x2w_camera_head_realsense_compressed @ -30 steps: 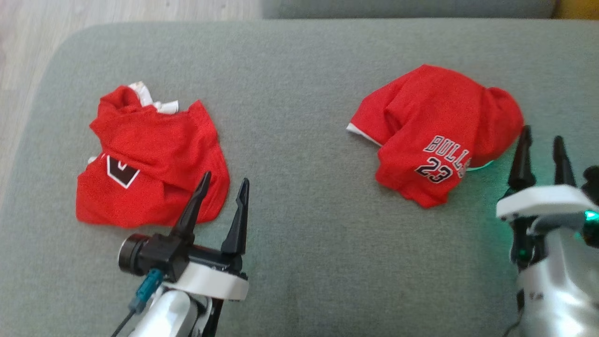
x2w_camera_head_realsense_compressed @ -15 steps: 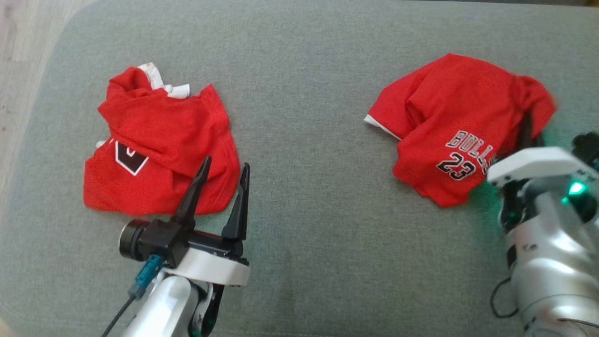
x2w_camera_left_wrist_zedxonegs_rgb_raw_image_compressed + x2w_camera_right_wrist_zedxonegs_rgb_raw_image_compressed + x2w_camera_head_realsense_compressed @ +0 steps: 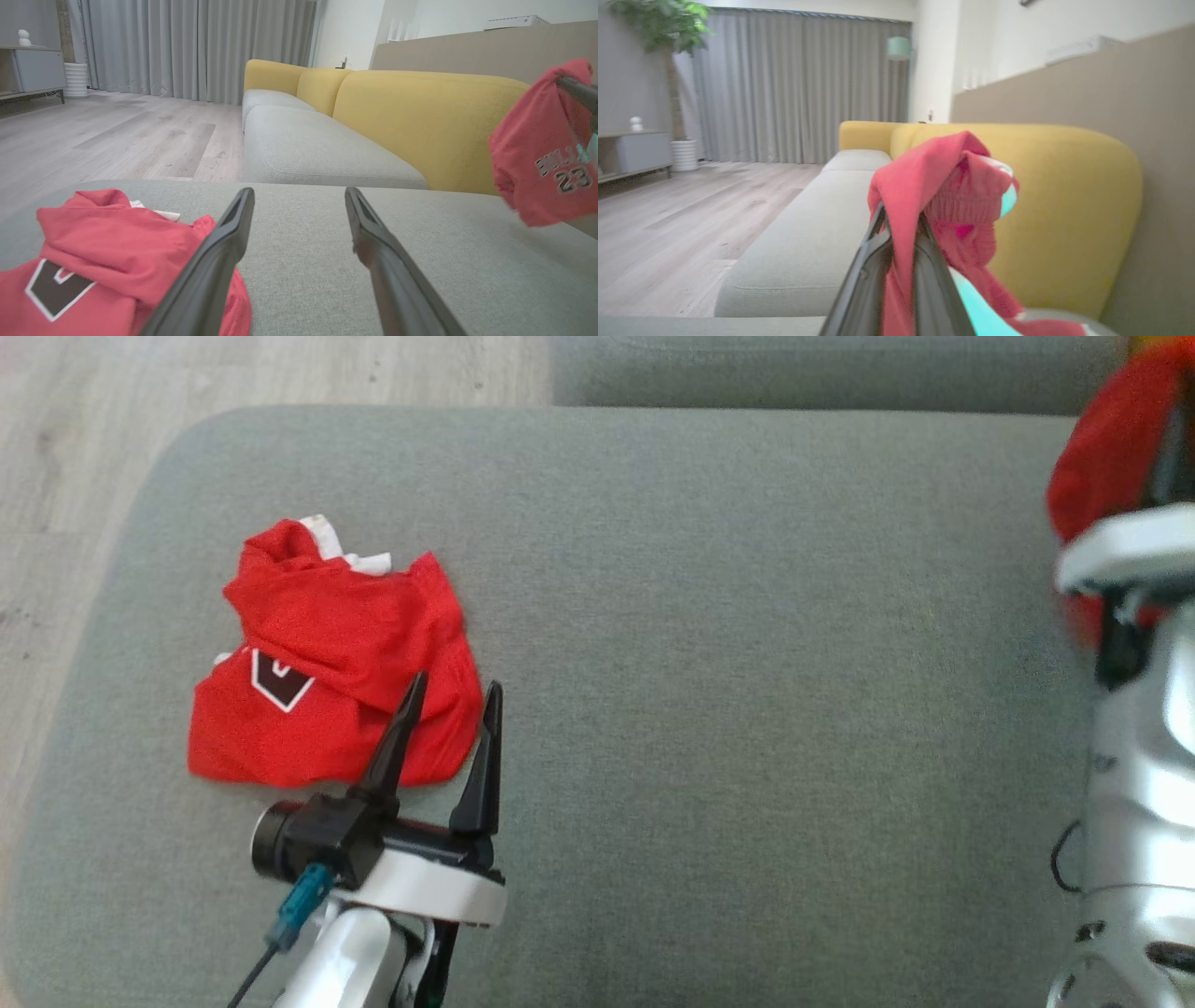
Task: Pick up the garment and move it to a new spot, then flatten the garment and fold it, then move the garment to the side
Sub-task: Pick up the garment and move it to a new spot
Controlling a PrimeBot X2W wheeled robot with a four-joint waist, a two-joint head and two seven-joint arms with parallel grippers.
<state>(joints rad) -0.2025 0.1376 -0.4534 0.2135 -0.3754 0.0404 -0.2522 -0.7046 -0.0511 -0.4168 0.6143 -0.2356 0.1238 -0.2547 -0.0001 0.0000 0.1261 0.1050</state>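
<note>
A red garment with "23" lettering hangs in the air above the right end of the grey cushion. My right gripper is shut on a bunched fold of it, and the rest of the cloth drapes over the fingers. In the head view this garment is at the top right edge, partly behind my white wrist. A second red garment with a black emblem lies crumpled on the cushion's left part. My left gripper hovers open at its near right corner, holding nothing.
A yellow backrest runs behind the cushion, and another grey seat lies beyond it. Wood floor borders the cushion's left and far side. The cushion's rounded left edge is close to the lying garment.
My right gripper went onto the "23" garment, shut on it and lifted it off the cushion, up and to the right. The head camera shifted. The left gripper stayed put.
</note>
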